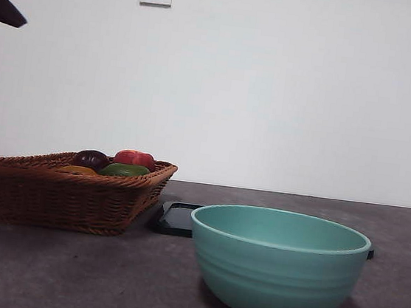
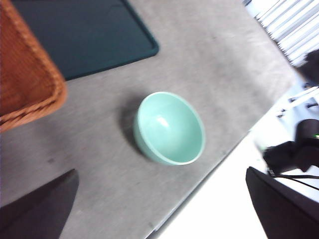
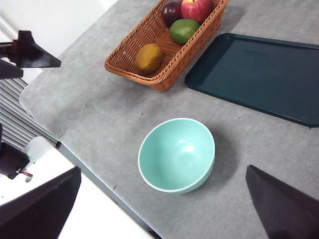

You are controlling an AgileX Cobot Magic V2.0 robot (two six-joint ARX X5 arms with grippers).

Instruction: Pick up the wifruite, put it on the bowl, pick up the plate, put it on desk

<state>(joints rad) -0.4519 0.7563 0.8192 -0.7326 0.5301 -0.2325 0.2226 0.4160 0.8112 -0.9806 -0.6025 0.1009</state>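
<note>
A mint-teal bowl [image 3: 176, 155] is sitting empty on the grey desk [image 3: 99, 109]. Beyond it, a wicker basket [image 3: 164, 74] is holding the orange-brown wifruite [image 3: 148, 58] beside what looks like a green fruit [image 3: 184, 31]. Both grippers are hovering high above the bowl, jaws spread apart, holding nothing.

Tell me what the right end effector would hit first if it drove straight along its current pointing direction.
Probably the bowl: it sits empty, centred between the open right end effector jaws in the right wrist view. Depth is unclear, so it might land on the desk just beside it.
</note>
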